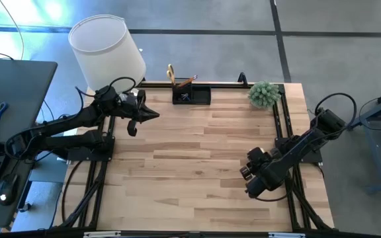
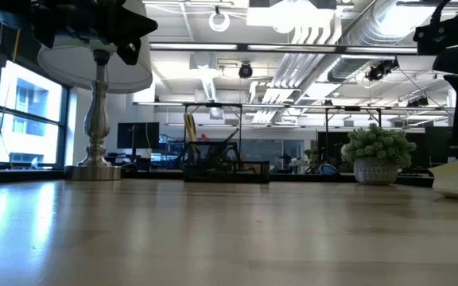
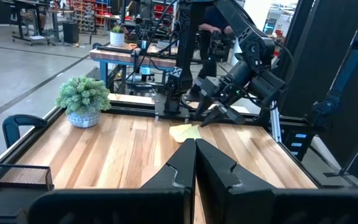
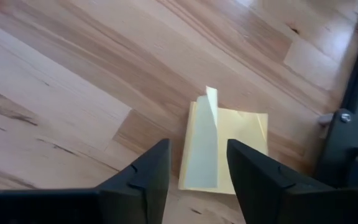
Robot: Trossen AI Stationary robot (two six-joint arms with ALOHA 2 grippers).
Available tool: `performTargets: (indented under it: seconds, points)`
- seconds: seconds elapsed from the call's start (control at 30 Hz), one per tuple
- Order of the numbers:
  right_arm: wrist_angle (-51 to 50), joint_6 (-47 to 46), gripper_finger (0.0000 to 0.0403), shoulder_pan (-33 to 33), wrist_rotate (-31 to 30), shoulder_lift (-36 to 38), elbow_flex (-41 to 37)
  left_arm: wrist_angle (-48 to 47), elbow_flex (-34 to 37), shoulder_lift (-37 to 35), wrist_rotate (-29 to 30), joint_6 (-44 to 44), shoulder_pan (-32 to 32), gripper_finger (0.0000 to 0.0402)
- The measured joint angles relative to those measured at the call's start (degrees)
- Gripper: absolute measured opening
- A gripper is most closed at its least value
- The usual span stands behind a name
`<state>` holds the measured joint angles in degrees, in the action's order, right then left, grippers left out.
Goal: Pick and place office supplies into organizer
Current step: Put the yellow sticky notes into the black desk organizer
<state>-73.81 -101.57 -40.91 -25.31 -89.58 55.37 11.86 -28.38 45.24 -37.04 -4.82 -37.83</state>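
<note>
Yellow sticky notes (image 4: 225,149) lie flat on the wooden surface (image 1: 197,152) near its right edge, one sheet curled up along a fold. The right tool (image 4: 197,171) hangs just above the pad with its two dark fingers (image 4: 148,171) spread partly apart and nothing between them; the near edge of the pad shows in the gap. From the left wrist view the same pad (image 3: 185,132) sits under that tool (image 3: 213,115).

At the far edge of the surface stands the black organizer (image 1: 192,94), with pencils (image 1: 184,82) sticking up from its taller cup and a few small bluish things in the same cup. The left tool (image 1: 152,115) hovers near the lamp (image 1: 106,51), left of the organizer, its fingers (image 3: 179,171) pressed together and empty. A small potted plant (image 1: 264,94) stands at the far right corner.
</note>
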Motion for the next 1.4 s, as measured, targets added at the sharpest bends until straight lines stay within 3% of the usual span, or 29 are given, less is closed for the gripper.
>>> performTargets:
  seconds: [0.37, 0.73, 0.93, 1.2, 1.4]
  points:
    - [0.49, 0.04, 0.0139, -1.05, 1.47, -0.02, -0.02, 1.14, 0.0, -0.01, 0.09, 0.0, -0.01, 0.0001]
    - [5.38, -0.45, 0.0164, -1.22, 2.56, -0.02, -0.02, 6.96, 0.0, -0.01, 2.58, 1.64, 0.01, 0.0001]
    - [4.56, -7.54, 0.0157, -0.72, 7.12, -0.02, -0.02, 9.72, 0.0, -0.01, 2.58, 1.93, 0.0, 0.0001]
    - [1.22, -11.93, 0.0143, -0.33, 3.31, -0.04, -0.02, 12.81, 0.0, -0.01, 2.58, 2.98, -0.01, 0.0001]
    - [0.26, -10.49, 0.0172, -0.35, 4.33, -0.04, -0.02, 13.85, 0.0, 0.0, 2.58, 3.04, -0.01, 0.0001]
